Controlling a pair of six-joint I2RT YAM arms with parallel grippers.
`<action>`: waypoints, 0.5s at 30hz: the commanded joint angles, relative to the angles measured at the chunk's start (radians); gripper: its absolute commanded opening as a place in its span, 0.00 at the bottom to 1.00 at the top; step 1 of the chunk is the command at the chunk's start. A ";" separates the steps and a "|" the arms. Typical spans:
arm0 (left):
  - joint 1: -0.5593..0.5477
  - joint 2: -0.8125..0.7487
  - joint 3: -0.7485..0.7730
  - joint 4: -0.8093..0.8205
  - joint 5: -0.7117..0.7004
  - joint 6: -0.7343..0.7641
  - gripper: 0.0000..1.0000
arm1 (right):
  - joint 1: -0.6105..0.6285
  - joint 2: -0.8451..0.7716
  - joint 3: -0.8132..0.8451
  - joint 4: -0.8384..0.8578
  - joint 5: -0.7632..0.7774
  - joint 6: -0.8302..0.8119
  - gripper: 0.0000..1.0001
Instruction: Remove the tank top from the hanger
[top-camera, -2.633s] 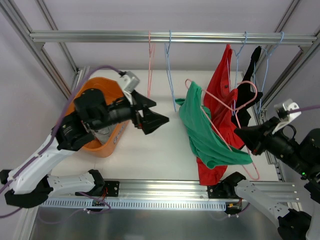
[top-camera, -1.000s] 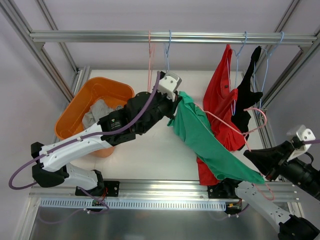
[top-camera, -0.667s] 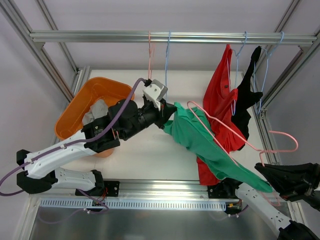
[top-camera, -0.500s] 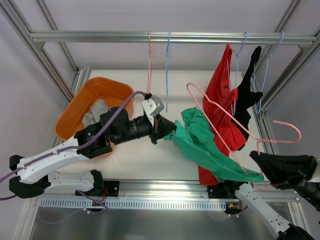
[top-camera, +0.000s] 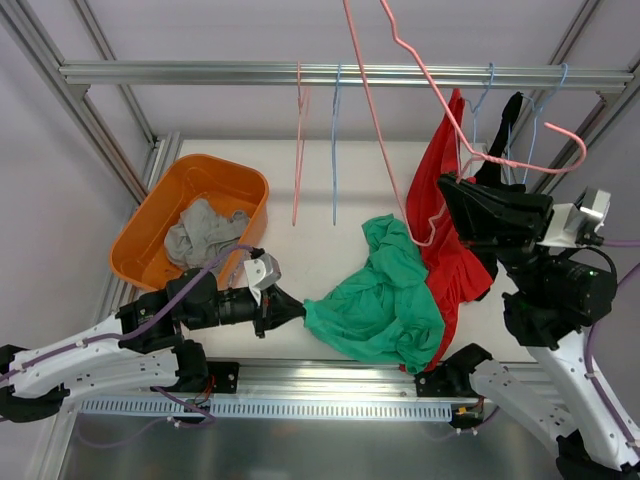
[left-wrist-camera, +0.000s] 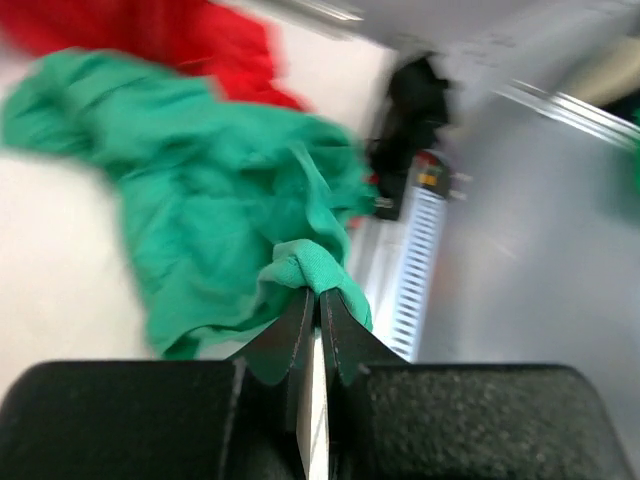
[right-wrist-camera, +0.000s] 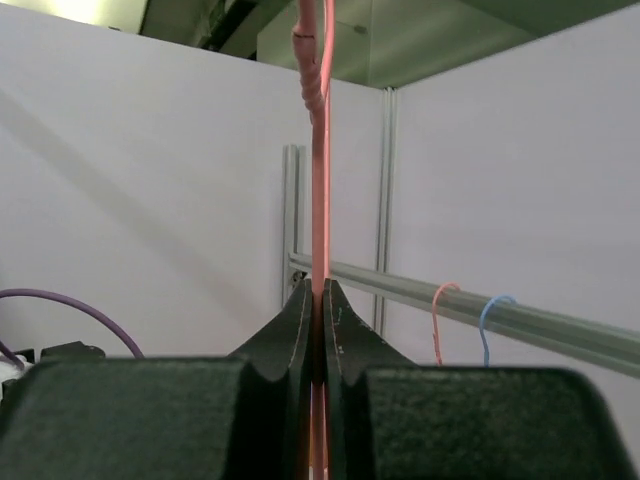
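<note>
The green tank top lies crumpled on the white table, off the hanger. My left gripper is low at the cloth's left edge, shut on a fold of it. The left wrist view shows that green fold pinched at the tips of the left gripper. The bare pink wire hanger is lifted high, above the rail. My right gripper is shut on it. In the right wrist view the pink hanger wire runs straight up from between the closed jaws of the right gripper.
An orange basket holding a grey cloth sits at the left. A red garment and a black one hang from the rail at the right. Empty pink and blue hangers hang mid-rail.
My left gripper pulled the green tank top down and to the left, off the hanger and onto the table. My right arm swung the emptied pink hanger upward.
</note>
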 joint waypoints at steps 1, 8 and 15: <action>-0.007 -0.049 -0.032 -0.085 -0.472 -0.123 0.00 | 0.001 -0.025 0.092 -0.022 0.076 -0.051 0.00; -0.007 -0.026 -0.066 -0.196 -0.589 -0.207 0.04 | 0.002 -0.078 0.435 -1.154 0.332 -0.160 0.00; -0.007 -0.029 -0.072 -0.226 -0.603 -0.212 0.65 | 0.001 0.033 0.581 -1.627 0.464 -0.174 0.00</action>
